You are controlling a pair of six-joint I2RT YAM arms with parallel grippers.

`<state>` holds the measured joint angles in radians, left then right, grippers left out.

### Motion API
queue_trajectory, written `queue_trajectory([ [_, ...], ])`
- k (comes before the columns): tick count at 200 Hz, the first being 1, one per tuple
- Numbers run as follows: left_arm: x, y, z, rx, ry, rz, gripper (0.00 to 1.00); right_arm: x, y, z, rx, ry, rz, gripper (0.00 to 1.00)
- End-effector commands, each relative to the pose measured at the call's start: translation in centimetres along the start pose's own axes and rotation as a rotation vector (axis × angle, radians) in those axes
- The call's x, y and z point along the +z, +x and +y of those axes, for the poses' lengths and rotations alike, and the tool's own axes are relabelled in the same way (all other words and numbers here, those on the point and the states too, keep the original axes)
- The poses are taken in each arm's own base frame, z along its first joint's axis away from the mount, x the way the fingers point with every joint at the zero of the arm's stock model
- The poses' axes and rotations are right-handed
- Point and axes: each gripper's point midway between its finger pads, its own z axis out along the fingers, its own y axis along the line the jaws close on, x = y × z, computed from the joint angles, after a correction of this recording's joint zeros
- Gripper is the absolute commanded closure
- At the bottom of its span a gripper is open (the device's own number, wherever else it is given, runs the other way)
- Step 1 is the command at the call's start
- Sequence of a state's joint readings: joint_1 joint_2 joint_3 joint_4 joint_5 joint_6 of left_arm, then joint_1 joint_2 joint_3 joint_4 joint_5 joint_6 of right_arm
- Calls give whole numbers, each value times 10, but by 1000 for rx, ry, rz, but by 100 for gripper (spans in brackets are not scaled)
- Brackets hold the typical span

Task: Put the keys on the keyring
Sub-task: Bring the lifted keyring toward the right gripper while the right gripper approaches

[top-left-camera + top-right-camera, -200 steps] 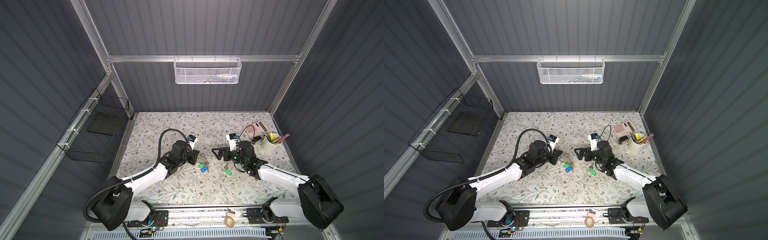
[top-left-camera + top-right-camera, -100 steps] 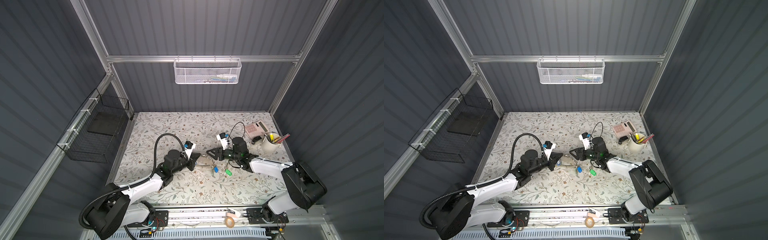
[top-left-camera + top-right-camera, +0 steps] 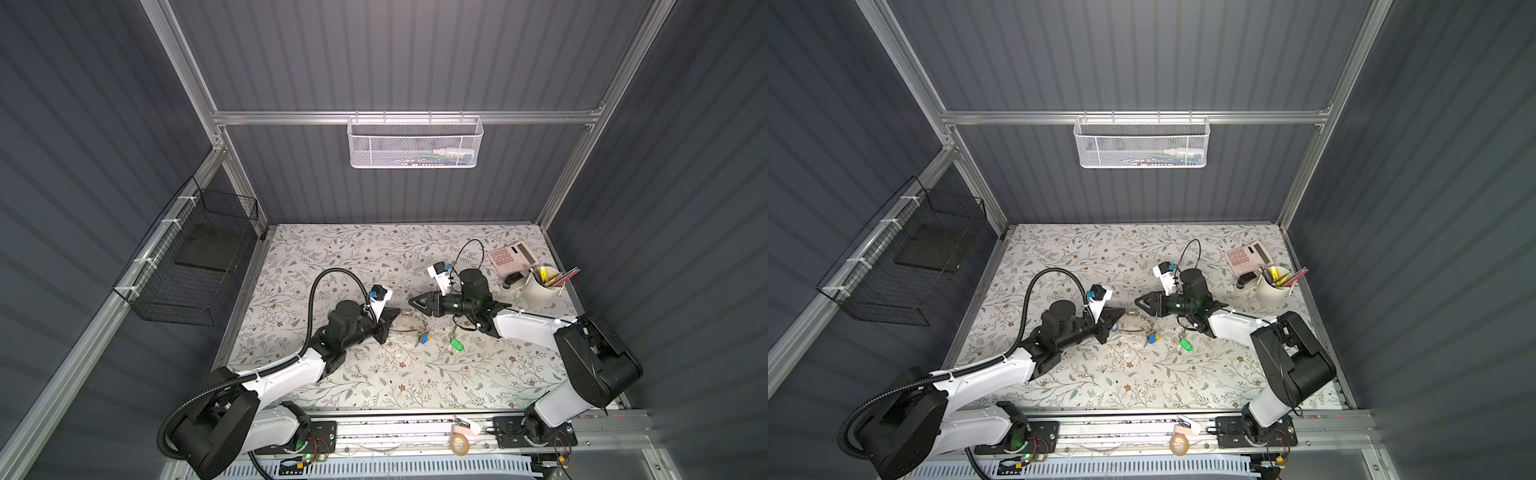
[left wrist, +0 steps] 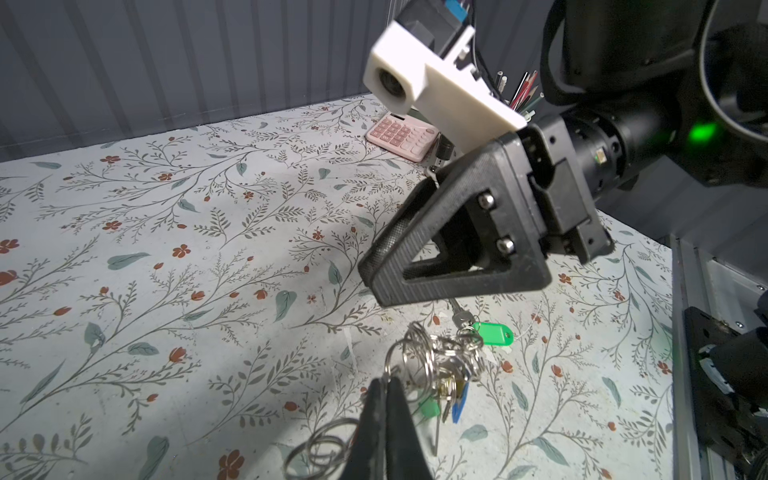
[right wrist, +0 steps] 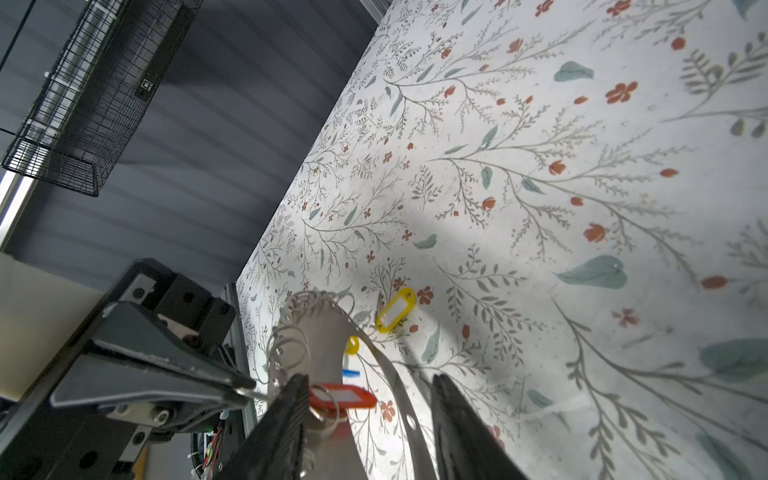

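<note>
Reaching low and level, tips nearly meeting: left gripper clamps the keyring; right gripper (jaws half apart) is empty, just short of it, keys near its wrist.

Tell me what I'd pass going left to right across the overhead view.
black wire basket → left gripper → large grey keyring with tags → green-tagged silver keys → pink calculator → white cup of pens

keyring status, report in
left gripper shut on keyring. right gripper open, jaws empty, just short of it. keys loose on table beside it, unheld. nothing in the way.
</note>
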<state>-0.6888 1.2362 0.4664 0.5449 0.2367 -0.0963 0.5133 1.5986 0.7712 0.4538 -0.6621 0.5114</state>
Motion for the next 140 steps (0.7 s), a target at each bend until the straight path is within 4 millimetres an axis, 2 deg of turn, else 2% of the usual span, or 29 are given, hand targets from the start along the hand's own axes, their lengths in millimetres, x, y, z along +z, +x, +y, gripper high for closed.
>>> queue_trajectory([
  [1, -1, -31, -5, 50, 8, -80, 100, 4, 1, 7, -12, -28, 29, 52],
  [51, -1, -37, -2, 39, -8, -109, 100, 6, 26, 18, -16, -79, 89, 53],
  [105, -2, -39, 10, 29, -78, -120, 100, 12, 36, 24, -14, -109, 134, 63],
  [140, -1, -39, 7, 34, -62, -118, 100, 15, 40, 30, -20, -137, 146, 64],
])
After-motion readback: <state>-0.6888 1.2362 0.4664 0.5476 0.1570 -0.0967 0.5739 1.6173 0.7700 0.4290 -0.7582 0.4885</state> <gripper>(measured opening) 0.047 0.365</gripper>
